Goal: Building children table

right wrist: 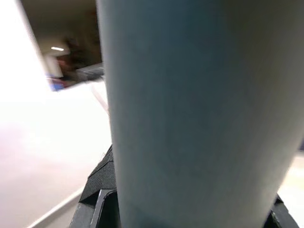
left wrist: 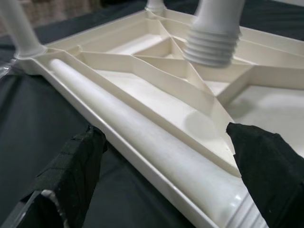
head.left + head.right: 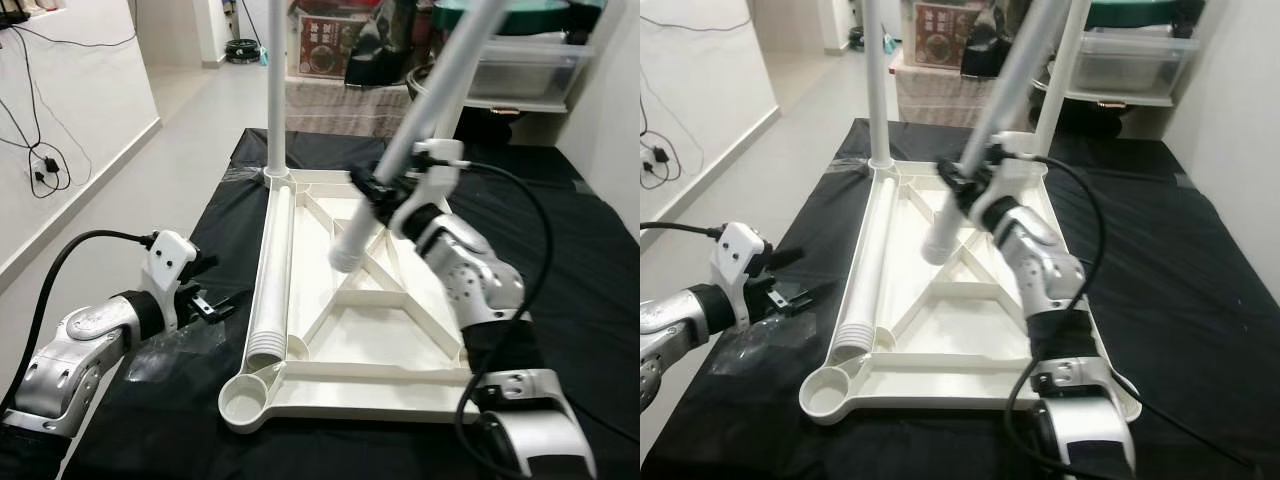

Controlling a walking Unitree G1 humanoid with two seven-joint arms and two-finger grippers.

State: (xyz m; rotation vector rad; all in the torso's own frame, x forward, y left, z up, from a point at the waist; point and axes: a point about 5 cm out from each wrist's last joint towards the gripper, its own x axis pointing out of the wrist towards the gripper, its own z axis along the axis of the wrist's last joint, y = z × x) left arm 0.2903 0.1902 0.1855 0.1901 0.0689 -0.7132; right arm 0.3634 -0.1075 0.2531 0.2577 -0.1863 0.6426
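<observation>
silver right arm low in the foreground, its right gripper [image 3: 378, 186] clamped on a white table leg [image 3: 432, 120] held at a slant, threaded end hanging above the ribbed middle of the upturned white tabletop [image 3: 345, 345] and not yet near a socket. tabletop lying underside up on a black cloth [image 3: 590, 300] over the work surface. two legs already upright in the far corner sockets, one at the far left [image 3: 275, 85], another at the far right [image 3: 1065, 70]. fourth leg [image 3: 275, 275] lying loose along the left channel of the tabletop, threaded end toward the near-left socket [image 3: 243, 403], which stands bare. left gripper [image 3: 205, 300] just beside the tabletop's left edge, fingers [image 2: 263, 164] spread wide and holding nothing, aimed at the loose leg. crumpled clear plastic [image 3: 180, 350] on the cloth under the left arm. by the look of it, roughly half done: two legs seated, one in hand to be lined up and screwed in, one untouched.
</observation>
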